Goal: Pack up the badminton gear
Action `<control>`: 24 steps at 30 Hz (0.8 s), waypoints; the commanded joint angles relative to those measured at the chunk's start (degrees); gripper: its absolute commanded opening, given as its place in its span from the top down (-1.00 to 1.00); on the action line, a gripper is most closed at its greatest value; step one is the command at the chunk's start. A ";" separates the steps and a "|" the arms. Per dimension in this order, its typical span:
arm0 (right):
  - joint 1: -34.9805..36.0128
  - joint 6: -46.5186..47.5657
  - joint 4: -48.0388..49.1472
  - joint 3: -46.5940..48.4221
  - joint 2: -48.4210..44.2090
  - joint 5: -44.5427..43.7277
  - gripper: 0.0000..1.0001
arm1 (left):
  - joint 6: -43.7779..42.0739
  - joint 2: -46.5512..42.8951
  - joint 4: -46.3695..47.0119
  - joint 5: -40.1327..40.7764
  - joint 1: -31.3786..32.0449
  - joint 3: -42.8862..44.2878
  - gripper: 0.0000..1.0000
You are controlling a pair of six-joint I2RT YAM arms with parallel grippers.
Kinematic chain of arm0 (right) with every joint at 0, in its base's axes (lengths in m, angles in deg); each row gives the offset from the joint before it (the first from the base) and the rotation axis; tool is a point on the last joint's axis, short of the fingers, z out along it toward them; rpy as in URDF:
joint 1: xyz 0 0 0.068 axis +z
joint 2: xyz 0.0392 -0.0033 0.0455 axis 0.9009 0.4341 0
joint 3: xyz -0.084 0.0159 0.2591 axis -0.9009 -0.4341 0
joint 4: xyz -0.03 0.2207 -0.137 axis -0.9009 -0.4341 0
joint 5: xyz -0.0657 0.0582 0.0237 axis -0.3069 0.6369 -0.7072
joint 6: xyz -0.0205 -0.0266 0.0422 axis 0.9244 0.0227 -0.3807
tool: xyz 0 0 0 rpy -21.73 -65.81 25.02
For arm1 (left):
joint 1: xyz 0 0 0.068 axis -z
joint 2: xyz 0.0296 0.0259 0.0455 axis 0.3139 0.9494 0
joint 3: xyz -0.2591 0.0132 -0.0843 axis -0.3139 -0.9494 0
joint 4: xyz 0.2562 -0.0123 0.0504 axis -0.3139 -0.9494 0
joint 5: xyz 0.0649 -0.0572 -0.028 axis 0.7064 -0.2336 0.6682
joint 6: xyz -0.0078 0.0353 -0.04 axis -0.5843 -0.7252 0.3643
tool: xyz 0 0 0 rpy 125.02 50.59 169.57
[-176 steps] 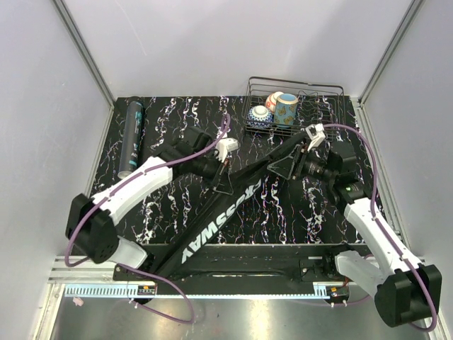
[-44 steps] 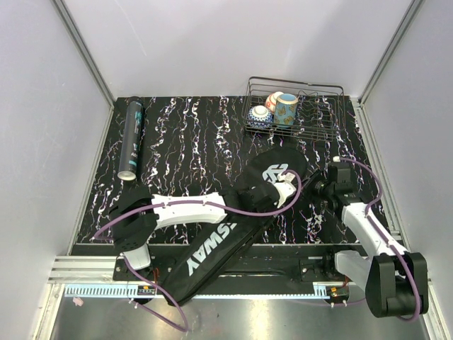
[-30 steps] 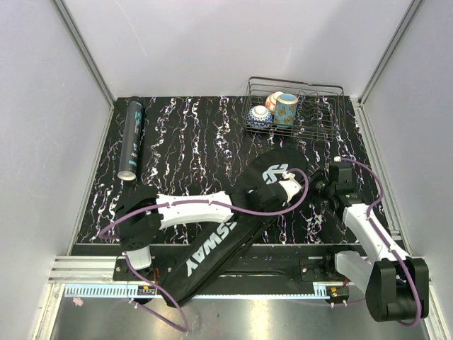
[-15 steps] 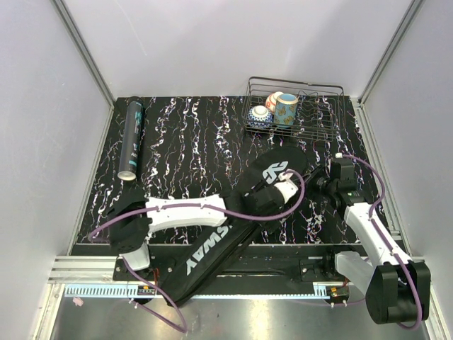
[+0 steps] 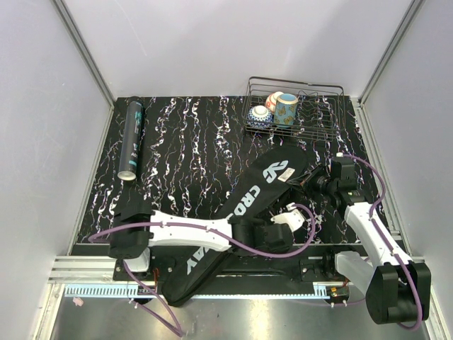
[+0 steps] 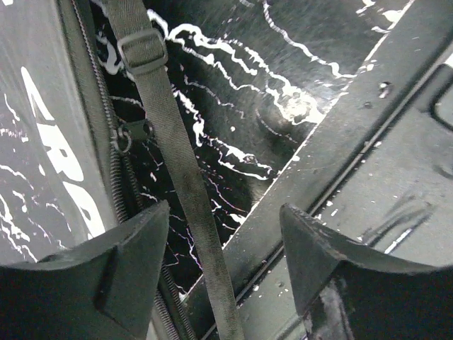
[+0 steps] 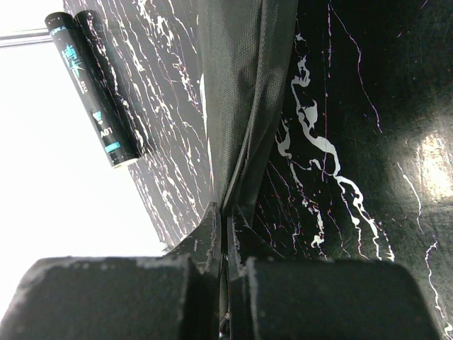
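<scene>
Bag (image 5: 244, 209): long black, white CROSSWAY print, lying diagonally on the table (image 5: 184, 142). Its long axis runs from the lower left of the overhead frame to the upper right of centre, the narrow end overhanging the near edge.

Racket and shuttlecocks: none in sight in any view. I can't tell if they are inside the bag.

Right gripper (image 7: 225, 227): jaws pressed together on a fold of bag fabric at the wide upper-right end. It is holding that end.

Left gripper (image 6: 223, 237): fingers spread wide, nothing between the pads. It hangs just off the bag's right-hand long edge, low and right of centre overhead, over the table's front rail (image 6: 340, 177).

In the left wrist view the bag fills the left side, its zip track running top to bottom along the edge. The slider (image 6: 122, 138) sits above and left of the fingers. A webbing strap (image 6: 170, 156) lies loose down the middle, passing between them.

Judgement: any zip work falls to my left arm, since it is nearer. The strap is the likely snag, lying right beside the slider.

Tube (image 5: 132, 139): dark with teal lettering, at the upper left by the wall, well apart from the bag and both grippers, not yet packed.

Wire basket (image 5: 329, 113), with painted cups (image 5: 285, 108), sits just beyond the bag's wide end. I leave it alone.
</scene>
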 commanded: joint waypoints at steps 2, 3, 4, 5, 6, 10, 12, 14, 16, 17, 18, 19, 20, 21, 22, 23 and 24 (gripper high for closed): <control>0.14 -1.47 1.73 3.10 -1.65 1.53 1.00 | 1.71 5.66 -3.11 7.32 -0.08 5.51 -0.37; 0.14 -1.47 1.46 3.37 -1.82 1.53 1.00 | 1.62 7.24 -3.72 7.84 -0.17 6.64 -0.35; 0.14 -1.56 1.29 3.46 -1.74 1.44 1.00 | 1.45 8.03 -3.99 8.11 -0.17 7.18 -0.33; 0.06 -1.38 1.29 3.54 -1.82 1.44 1.00 | 1.53 8.65 -4.25 8.64 -0.17 7.53 -0.31; 0.14 -1.29 0.94 3.63 -2.09 1.36 1.00 | 1.53 9.79 -4.34 9.86 -0.17 8.06 -0.27; 0.14 -1.38 0.85 3.28 -2.44 1.27 1.00 | 1.10 11.82 -4.25 14.70 -0.17 8.50 -0.03; 0.06 -1.21 0.76 3.19 -2.44 1.27 1.00 | 0.57 13.39 -4.52 16.89 -0.17 9.02 0.03; 0.14 -1.12 0.76 3.19 -2.53 1.27 1.00 | 0.22 14.19 -4.96 18.04 -0.17 9.47 0.13; 0.14 -0.77 0.76 3.19 -2.53 1.09 1.00 | -0.05 14.20 -4.96 19.27 -0.17 9.47 0.20; 0.14 -0.68 0.67 3.11 -2.53 1.09 1.00 | -0.31 14.02 -4.70 19.54 -0.17 9.21 0.26; 0.14 -0.68 0.67 3.02 -2.61 1.00 1.00 | -0.57 13.67 -4.17 20.24 -0.08 8.77 0.34; 0.14 -0.59 0.76 3.10 -2.44 1.09 1.00 | -1.01 13.49 -3.91 20.59 -0.08 8.42 0.47; 0.14 -0.50 0.67 3.19 -2.44 1.09 1.00 | -1.19 13.23 -3.73 20.94 -0.17 8.33 0.59; 0.14 -0.33 0.67 3.28 -2.44 1.09 1.00 | -1.28 12.88 -3.47 21.38 -0.17 7.89 0.84; 0.14 -0.24 0.76 3.28 -2.44 1.00 1.00 | -1.63 12.70 -3.46 21.38 -0.17 7.80 0.92; 0.14 -0.06 0.76 3.28 -2.35 0.92 1.00 | -1.72 12.44 -3.55 21.12 -0.17 7.71 1.00; 0.14 0.46 0.67 3.37 -2.09 0.92 1.00 | -1.89 11.22 -3.55 19.56 -0.08 7.54 1.00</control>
